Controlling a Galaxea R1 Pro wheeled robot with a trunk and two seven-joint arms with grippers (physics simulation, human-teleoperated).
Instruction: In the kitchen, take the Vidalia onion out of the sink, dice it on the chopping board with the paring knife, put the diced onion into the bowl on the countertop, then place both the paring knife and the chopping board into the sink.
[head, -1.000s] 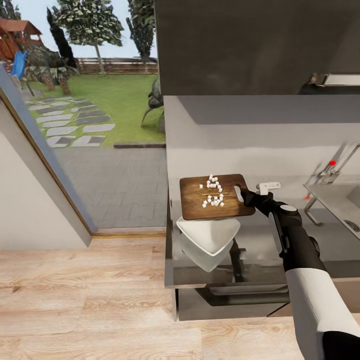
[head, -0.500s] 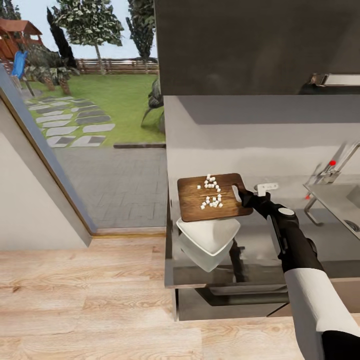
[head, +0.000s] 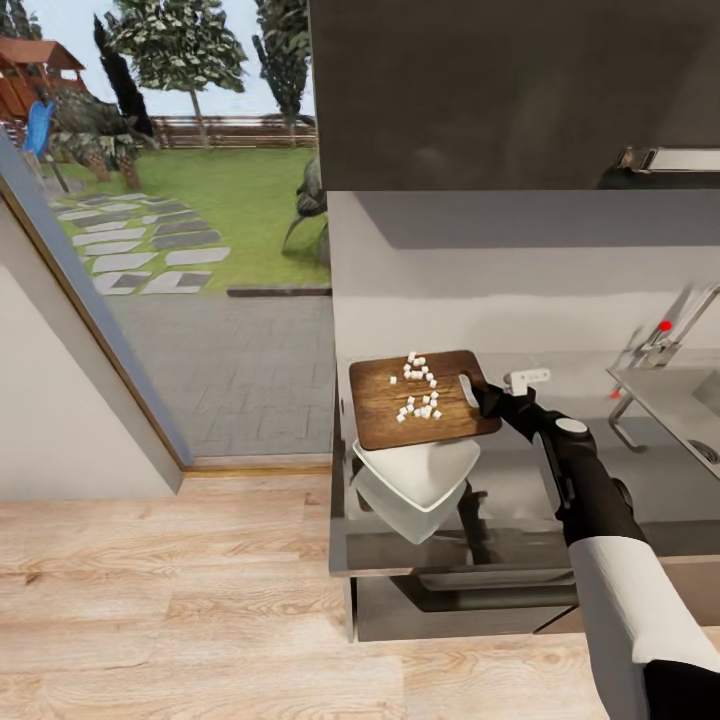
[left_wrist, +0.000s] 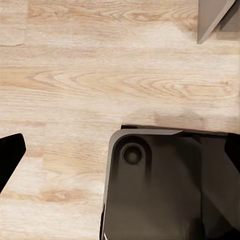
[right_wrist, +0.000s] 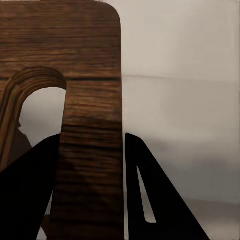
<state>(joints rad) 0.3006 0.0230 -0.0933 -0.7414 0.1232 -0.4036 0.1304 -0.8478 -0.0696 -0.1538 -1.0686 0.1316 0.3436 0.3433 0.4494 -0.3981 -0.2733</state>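
R gripper (head: 478, 396) has the chopping board (head: 422, 399) by its handle end, lifted off the countertop (head: 520, 480) and held roughly level, a bit tilted, right above the bowl (head: 415, 482). From the R wrist cam the two black fingers (right_wrist: 150, 200) sit either side of the board's edge strip (right_wrist: 90, 150) next to the handle slot, closed tight onto the wood. Small white onion dice (head: 418, 388) are scattered over the board's middle, in two loose clusters. White square bowl sits on the counter's near L corner, part hidden under the board's front edge; its pale reflection shows in the glossy slab below it. Sink (head: 680, 400) is off to the R w/ the chrome tap (head: 672, 330) and red knob behind it. L gripper: two black finger tips, one at each side edge of the frame, over wood floor (left_wrist: 100, 75), next to the robot's dark base (left_wrist: 165, 185); it's wide open.
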